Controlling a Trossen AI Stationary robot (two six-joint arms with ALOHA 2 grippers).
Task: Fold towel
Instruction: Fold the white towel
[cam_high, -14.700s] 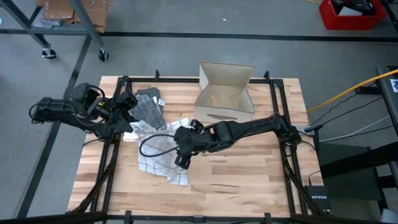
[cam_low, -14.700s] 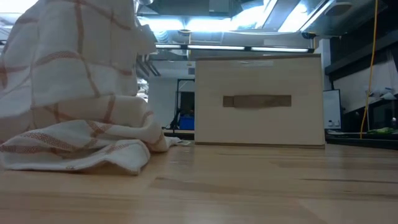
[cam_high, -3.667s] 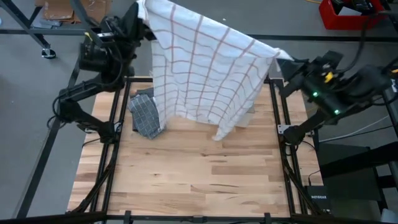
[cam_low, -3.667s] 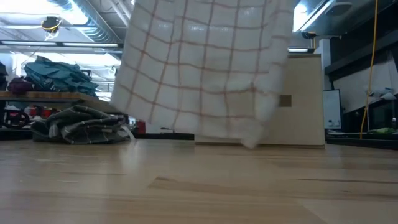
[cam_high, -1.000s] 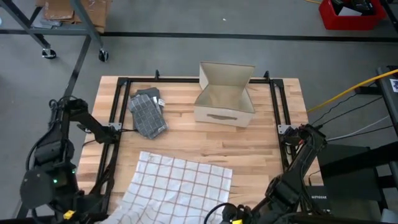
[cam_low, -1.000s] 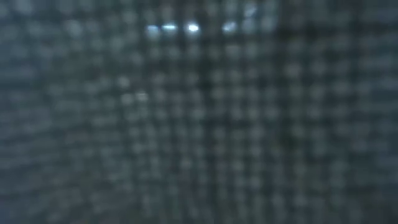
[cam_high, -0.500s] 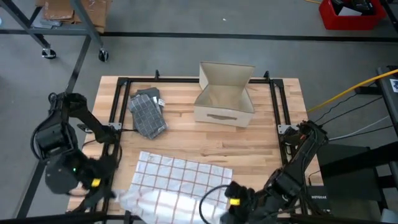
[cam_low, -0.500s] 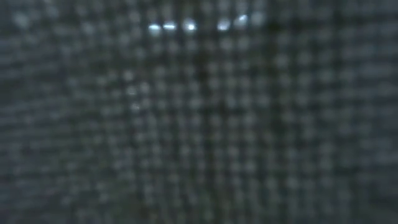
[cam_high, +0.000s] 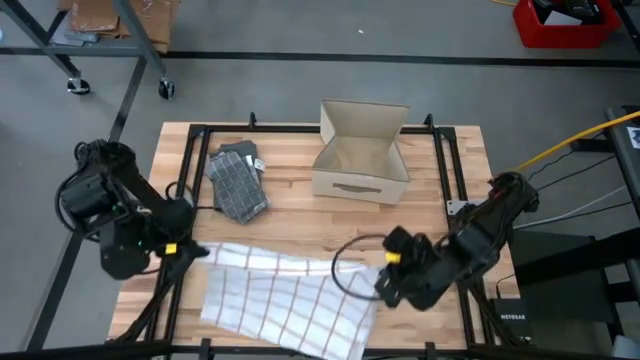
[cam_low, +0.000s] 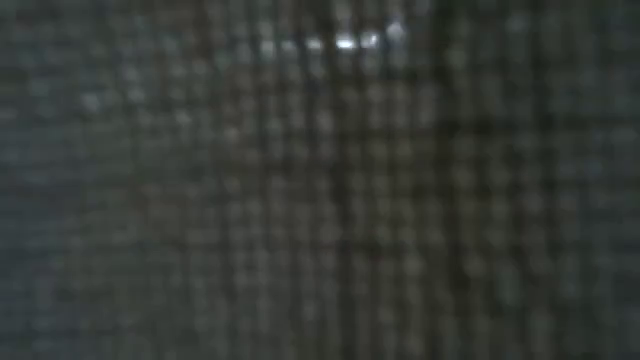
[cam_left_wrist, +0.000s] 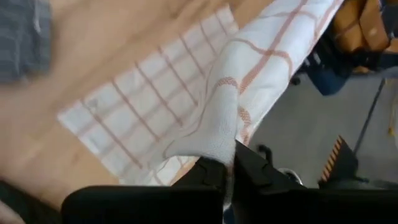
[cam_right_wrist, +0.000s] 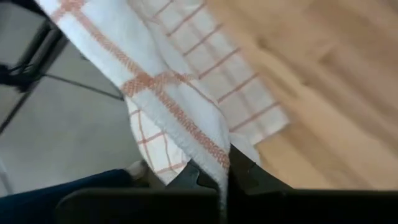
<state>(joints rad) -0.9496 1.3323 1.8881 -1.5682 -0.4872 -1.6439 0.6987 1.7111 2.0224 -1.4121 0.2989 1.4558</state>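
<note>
1. Left hand (cam_high: 192, 250): at the left edge of the counter (cam_high: 420, 215) in the high view, lower-left part of the frame. Fingers clenched on a corner of the towel (cam_high: 285, 295). In the left wrist view the cloth bunches up out of the closed fingertips of this hand (cam_left_wrist: 229, 169).

2. Right hand (cam_high: 385, 285): lower right of centre in the high view, above the counter, just at the towel's right edge. Clenched on the other towel corner; in the right wrist view the hemmed edge runs down into the closed hand (cam_right_wrist: 222, 168).

3. Towel: white with a red-orange check. In the high view it lies across the lower middle of the frame, on the front part of the counter, stretched between the two hands. Its upper edge forms a raised band running from the left hand to the right hand; the rest spreads toward the bottom of the frame, its lower right corner reaching the counter's front edge.

4. Left wrist view: towel (cam_left_wrist: 186, 106) partly flat on the wood, one part lifted toward the hand.

5. Low view: filled with a dark, blurred weave; nothing else can be made out.

6. Grey checked cloth (cam_high: 238, 182): folded, upper left of the counter, well apart from the towel.

7. Cardboard box (cam_high: 362, 152): open, upper middle of the counter, flap standing at its far side.

8. Red bin (cam_high: 565, 22): on the floor, upper right corner of the frame.
</note>
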